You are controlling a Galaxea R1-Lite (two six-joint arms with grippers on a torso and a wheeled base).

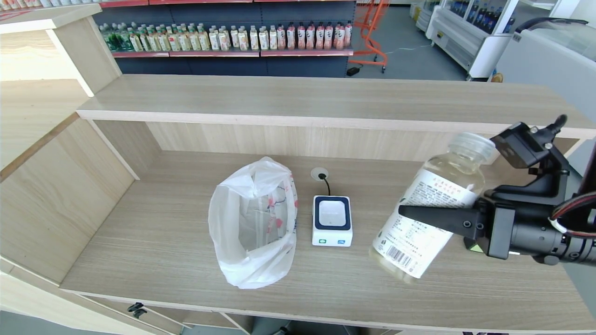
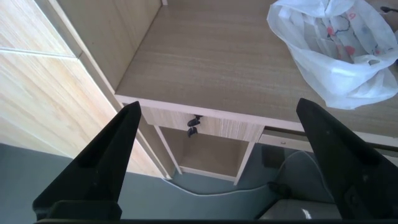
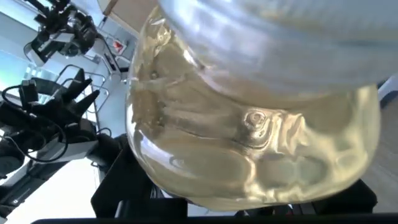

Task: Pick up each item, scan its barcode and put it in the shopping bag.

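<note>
Grips the bottle (image 1: 426,209) in the right gripper (image 1: 412,215), jaws closed across the white label at mid-body. Holds it tilted over the right end of the counter surface (image 1: 153,242), cap pointing to the back right corner, base dipping toward the front edge. Shows the barcode (image 1: 399,255) face-up at the label's lower end, close to the base. That base clears the wood. From the right wrist, right up against the bottle's cap and rounded shoulder (image 3: 249,143), with clear pale liquid inside.

Dead centre on the surface: the white scanner (image 1: 331,219), lying flat with its dark-framed window up. Behind it, a black cable (image 1: 327,186) running to a round grommet (image 1: 319,174) near the back edge.

Just beside the scanner, on its left: the shopping bag (image 1: 253,223), thin white plastic with red print. Slumped, mouth gaping upward, its lower end reaching nearly to the front edge. From the left wrist, that same bag (image 2: 336,50) on the wood.

Hangs the left gripper (image 2: 214,165) out past the front edge, off the front left corner. Fingers (image 2: 93,168) spread wide, nothing between them.
</note>
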